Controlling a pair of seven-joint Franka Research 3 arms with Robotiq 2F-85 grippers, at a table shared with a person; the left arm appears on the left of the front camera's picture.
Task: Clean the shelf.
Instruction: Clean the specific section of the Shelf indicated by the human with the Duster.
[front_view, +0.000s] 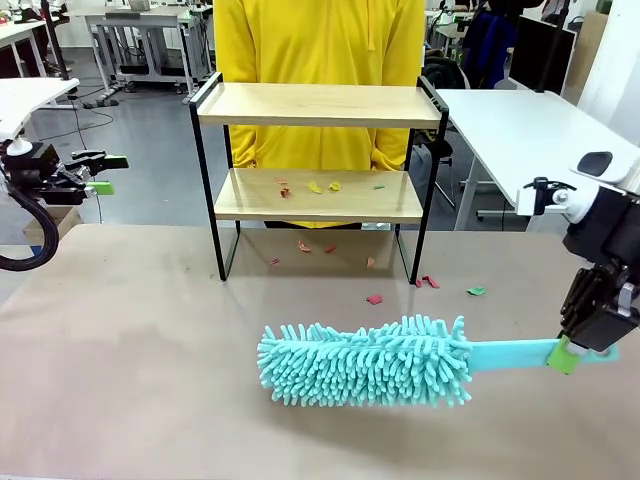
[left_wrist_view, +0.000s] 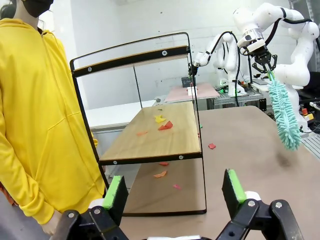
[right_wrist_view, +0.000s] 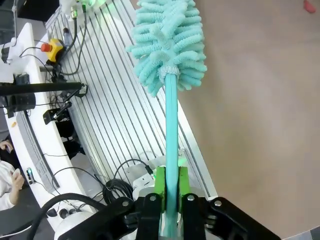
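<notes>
The shelf (front_view: 318, 104) is a two-tier rack of light wood in a black frame, standing at the table's far side; the left wrist view shows its end (left_wrist_view: 150, 131). Small coloured scraps (front_view: 312, 186) lie on its lower board and on the table beneath and in front of it. My right gripper (front_view: 566, 356) is shut on the handle of a teal fluffy duster (front_view: 368, 362), which hangs level above the table's front. The right wrist view shows the green pads (right_wrist_view: 159, 182) clamping the handle (right_wrist_view: 171, 130). My left gripper (front_view: 102, 173) stands open at the far left, holding nothing.
A person in a yellow hoodie (front_view: 318, 40) stands right behind the shelf. More scraps (front_view: 428, 282) lie on the brown table (front_view: 130, 340) near the shelf's right leg. White tables (front_view: 530, 125) stand to both sides behind.
</notes>
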